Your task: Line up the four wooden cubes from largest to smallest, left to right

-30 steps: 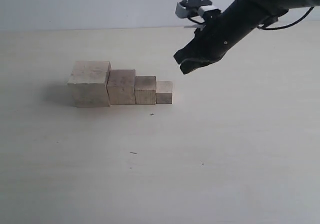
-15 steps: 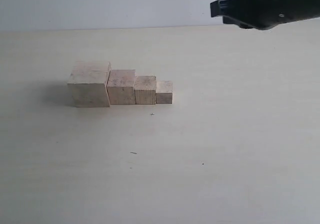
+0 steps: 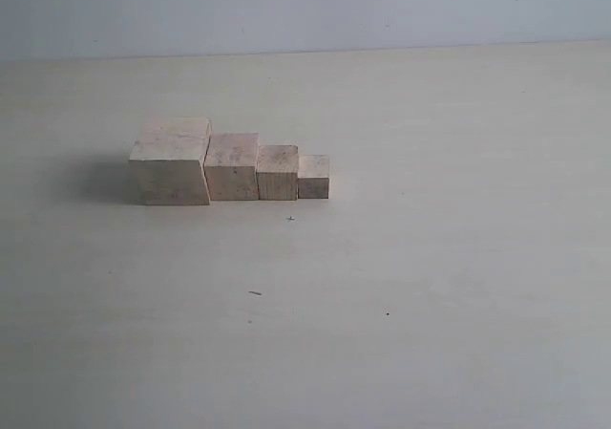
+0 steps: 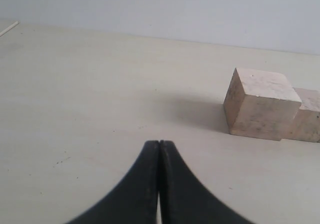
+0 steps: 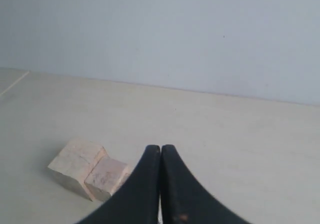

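We see a pale bench (image 3: 449, 276) carrying, left of the frame's centre, one touching row: largest cube (image 3: 172, 166), second cube (image 3: 232, 166), third cube (image 3: 278, 173), and smallest cube (image 3: 313, 177) rightmost.

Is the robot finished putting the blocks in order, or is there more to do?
It looks finished. Done: the largest cube, second cube, third cube and smallest cube stand side by side in one row, stepping down left to right. In hand: nothing; the left gripper and right gripper are shut and empty, away from the row. Left: nothing I can see.
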Tool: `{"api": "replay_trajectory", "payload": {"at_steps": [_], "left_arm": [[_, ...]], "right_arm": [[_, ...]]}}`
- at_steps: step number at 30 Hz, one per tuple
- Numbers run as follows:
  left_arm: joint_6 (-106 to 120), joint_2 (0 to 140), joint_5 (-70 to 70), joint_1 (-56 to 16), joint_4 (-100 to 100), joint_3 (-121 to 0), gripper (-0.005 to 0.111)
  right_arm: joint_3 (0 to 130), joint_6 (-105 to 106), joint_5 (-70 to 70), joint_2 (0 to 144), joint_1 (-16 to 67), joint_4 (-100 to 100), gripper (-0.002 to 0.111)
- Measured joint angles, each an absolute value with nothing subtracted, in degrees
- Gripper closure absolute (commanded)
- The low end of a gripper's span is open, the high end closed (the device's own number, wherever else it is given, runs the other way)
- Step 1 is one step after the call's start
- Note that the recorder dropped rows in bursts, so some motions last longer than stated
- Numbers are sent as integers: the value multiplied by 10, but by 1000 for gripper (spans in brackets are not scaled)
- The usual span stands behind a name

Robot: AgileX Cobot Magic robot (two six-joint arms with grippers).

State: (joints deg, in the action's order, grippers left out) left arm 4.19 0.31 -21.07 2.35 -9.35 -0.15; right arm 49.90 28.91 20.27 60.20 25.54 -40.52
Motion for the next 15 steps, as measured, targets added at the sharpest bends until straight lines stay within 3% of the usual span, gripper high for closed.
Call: {"api": "replay_trajectory", "payload": {"at_steps": [15], "left_arm": [[42, 3, -211, 24, -94, -2, 107]], "right_arm": [[499, 314, 204, 460, 252, -333, 108]]}}
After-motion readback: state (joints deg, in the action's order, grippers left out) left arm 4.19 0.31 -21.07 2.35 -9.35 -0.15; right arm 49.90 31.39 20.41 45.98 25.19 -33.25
